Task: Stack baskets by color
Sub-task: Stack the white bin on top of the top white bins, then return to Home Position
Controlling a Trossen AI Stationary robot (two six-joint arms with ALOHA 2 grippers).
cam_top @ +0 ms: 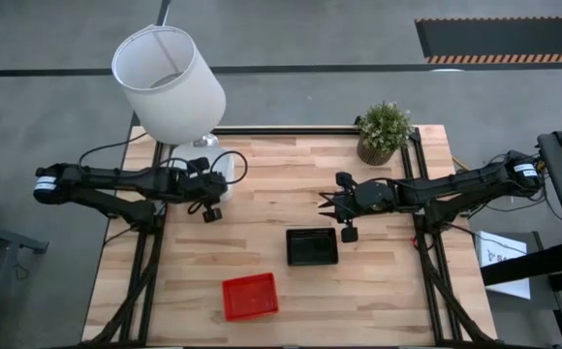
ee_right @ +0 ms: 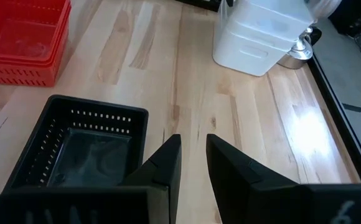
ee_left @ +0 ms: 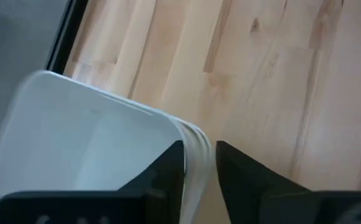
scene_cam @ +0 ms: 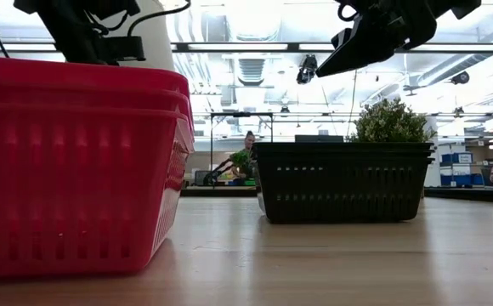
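A stack of white baskets (ee_left: 93, 143) stands at the table's far left, beside the lamp's foot, and also shows in the right wrist view (ee_right: 261, 34). My left gripper (ee_left: 200, 146) is open over one corner of the stack, with one finger inside the top basket and one outside. A black basket (cam_top: 312, 246) rests on its bottom mid-table. Stacked red baskets (cam_top: 250, 296) rest near the front edge. My right gripper (ee_right: 193, 140) hangs above the table just beyond the black basket, its fingers a little apart with nothing between them. My left gripper stands astride the white stack's rim near a corner (ee_left: 192, 140), slanting down from above. Bare wood shows between the rim and the outer finger (ee_left: 230, 168). I cannot tell whether the inner finger (ee_left: 168, 168) touches the wall. The stack rests on the table.
A white lampshade (cam_top: 170, 82) overhangs the far left corner and hides part of the white stack from above. A potted plant (cam_top: 385, 131) stands at the far edge, right of centre. Bare wood lies between the white stack and the black basket.
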